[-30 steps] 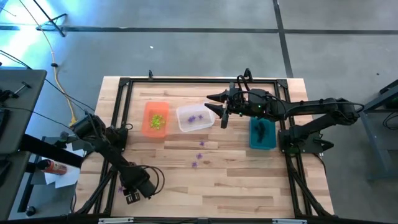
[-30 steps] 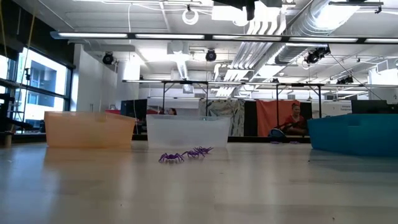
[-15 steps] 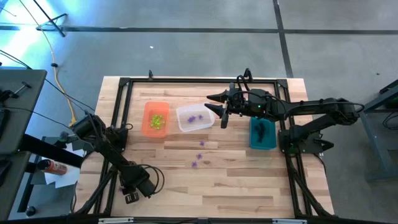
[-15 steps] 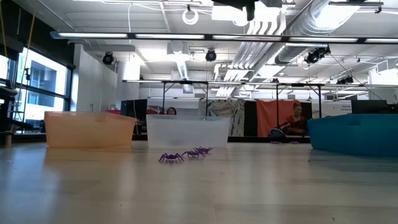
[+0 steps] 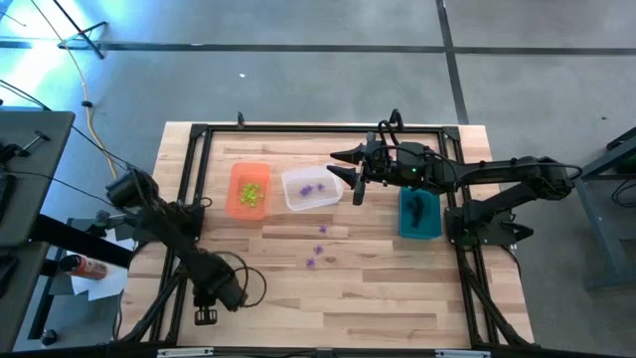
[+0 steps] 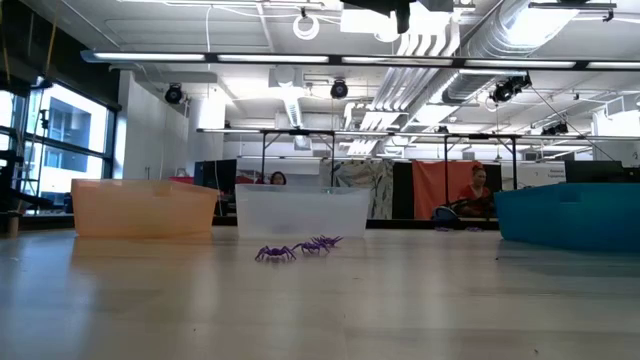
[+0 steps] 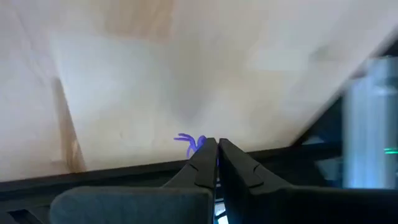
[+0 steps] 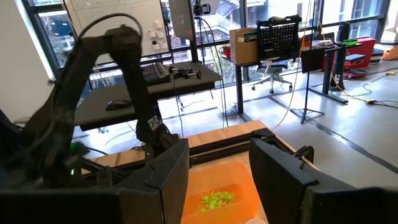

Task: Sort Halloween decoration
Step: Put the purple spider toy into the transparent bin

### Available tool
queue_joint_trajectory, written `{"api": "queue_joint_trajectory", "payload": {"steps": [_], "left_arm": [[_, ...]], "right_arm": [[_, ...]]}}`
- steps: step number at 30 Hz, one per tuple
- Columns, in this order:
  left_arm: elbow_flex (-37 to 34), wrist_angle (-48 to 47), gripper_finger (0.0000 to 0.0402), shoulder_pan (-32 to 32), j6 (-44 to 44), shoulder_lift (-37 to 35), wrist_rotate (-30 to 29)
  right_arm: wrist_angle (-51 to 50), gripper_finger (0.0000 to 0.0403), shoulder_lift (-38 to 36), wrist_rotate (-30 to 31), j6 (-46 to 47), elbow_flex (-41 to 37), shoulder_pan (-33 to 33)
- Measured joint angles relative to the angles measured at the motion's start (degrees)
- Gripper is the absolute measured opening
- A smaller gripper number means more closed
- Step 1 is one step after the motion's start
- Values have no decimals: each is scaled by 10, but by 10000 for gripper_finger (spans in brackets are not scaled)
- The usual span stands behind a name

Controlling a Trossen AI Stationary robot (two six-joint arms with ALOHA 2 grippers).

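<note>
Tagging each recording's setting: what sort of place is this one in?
Probably an open-plan robotics lab or workshop: exposed ceiling ducts, rows of framed workbenches behind the wooden table, and desks with office chairs by big windows.

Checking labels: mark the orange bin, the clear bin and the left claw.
orange bin (image 5: 249, 190), high view, on its floor among the yellow-green pieces.
clear bin (image 5: 309, 189), high view, on its floor.
left claw (image 7: 217, 148), left wrist view, at the tips, shut.

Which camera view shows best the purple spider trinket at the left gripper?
The left wrist view: the tiny purple plastic spider trinket lies right at the shut left gripper. The high view shows that gripper only small, no trinket visible there; the low and right wrist views miss it.
</note>
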Motion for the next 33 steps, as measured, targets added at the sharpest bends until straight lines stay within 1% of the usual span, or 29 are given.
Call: {"api": "queue_joint_trajectory", "payload": {"steps": [3,5,8,11,14,17,19,22,24,27,33], "left_arm": [[0,-8,1,24,6,-66,-36],[0,-6,0,48,22,-119,-71],[0,0,0,96,68,-205,-144],[0,25,0,166,121,-282,-222],[0,93,0,246,186,-342,-292],[0,221,0,327,259,-378,-339],[1,334,0,376,311,-386,-346],[1,489,0,432,380,-382,-335],[3,567,0,461,410,-373,-326],[2,615,0,491,419,-359,-323],[2,618,0,512,416,-335,-312]], "right_arm": [[0,165,0,0,0,0,0],[0,165,0,0,0,0,0],[0,165,0,0,2,0,0],[2,165,0,0,11,0,0],[4,165,0,-8,30,0,0],[4,165,0,-21,43,0,0],[5,165,0,-37,45,0,0],[22,165,0,-70,45,0,0],[35,165,0,-89,45,0,0],[47,165,0,-97,40,0,1],[52,165,0,-98,28,0,1]]}}
